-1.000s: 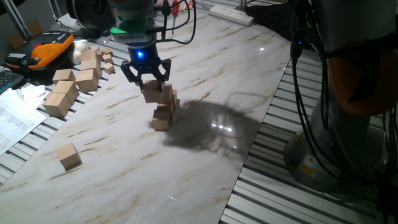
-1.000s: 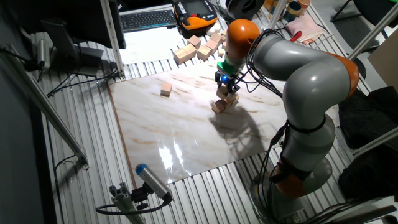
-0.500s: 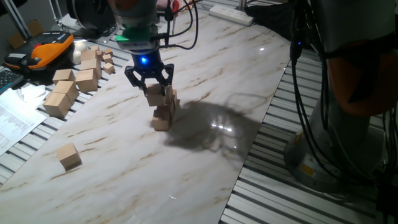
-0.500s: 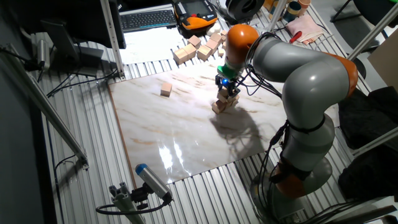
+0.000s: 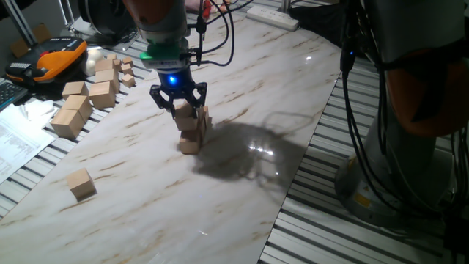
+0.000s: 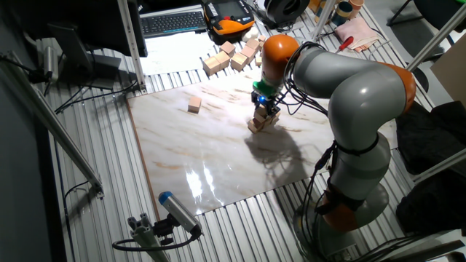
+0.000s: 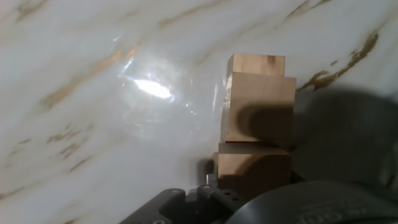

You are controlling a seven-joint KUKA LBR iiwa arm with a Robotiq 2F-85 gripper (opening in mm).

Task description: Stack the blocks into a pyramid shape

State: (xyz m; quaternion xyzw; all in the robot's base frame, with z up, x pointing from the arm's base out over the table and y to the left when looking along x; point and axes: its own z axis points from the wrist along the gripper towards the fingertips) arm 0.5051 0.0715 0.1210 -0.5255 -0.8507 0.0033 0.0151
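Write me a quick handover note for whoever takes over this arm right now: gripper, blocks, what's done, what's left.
Gripper: shut on a block, holding it right at the top of the pyramid stack mid-table.
Stack: several blocks piled; exact count unclear.
One loose block lies apart near the marble table edge.
Done: most of the pyramid.
Left: release the held block, then fetch and place the loose one.

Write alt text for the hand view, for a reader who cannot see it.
Looking straight down: tan wooden blocks are stacked on a white marble-patterned table, the nearest one right at the camera. Dark parts of the tool fill the bottom edge, and its shadow darkens the right side; a bright glare spot sits to the left.
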